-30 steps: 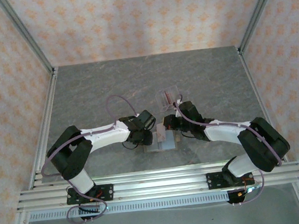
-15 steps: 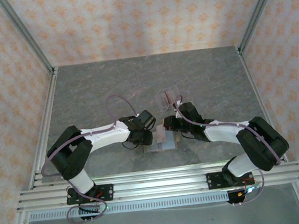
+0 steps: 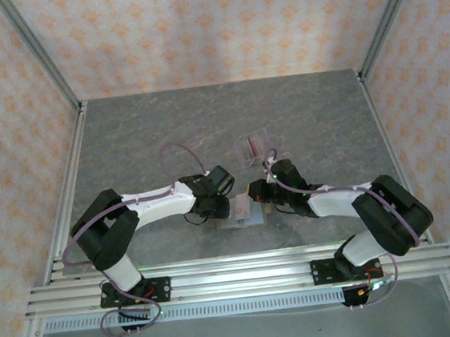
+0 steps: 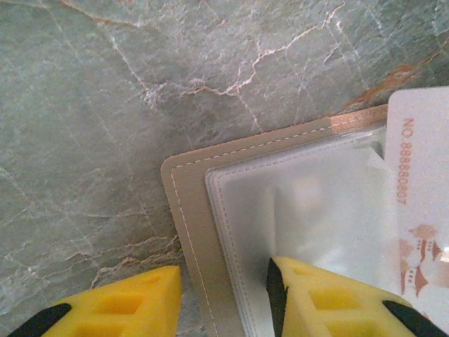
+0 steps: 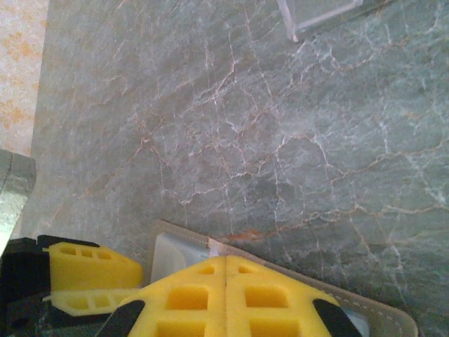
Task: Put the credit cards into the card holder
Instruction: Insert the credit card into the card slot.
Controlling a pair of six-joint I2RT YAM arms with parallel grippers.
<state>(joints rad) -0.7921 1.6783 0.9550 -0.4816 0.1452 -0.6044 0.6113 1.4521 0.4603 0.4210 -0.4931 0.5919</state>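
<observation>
Pinning comes first here: my left fingers [image 4: 119, 305] stand part-way apart, astride one rim of the small tan-brown folding card holder [image 4: 189, 210]. It lies opened flat on the grey marbled stone worktop [image 4: 105, 105], toward the near edge and between my two wrists. One yellow pad sits outside the stitched border over bare stone and the other rests on the pale, glossy pocket inside. Nothing is pinched between them, and I judge they are there to stop the card holder sliding when something is pushed into it. My right fingers [image 5: 189, 302] are clenched tight, pad against pad. The thin, stiff, pale credit card [image 4: 421, 175], with its reddish number and print, hangs over the side of the card holder away from my left fingers, overlapping the stitched edge. A sliver of white at the seam of my right pads is, I think, that credit card's edge, so I take it that I am gripping it, though the wrist view is too close to be sure. Held by one end like this, the credit card can be aimed at the pocket's mouth, which I judge to be the step in hand; it is not yet inside. The clear plastic slotted rack [image 3: 255, 145] stands apart, farther back on the worktop, out of the way of both wrists.
</observation>
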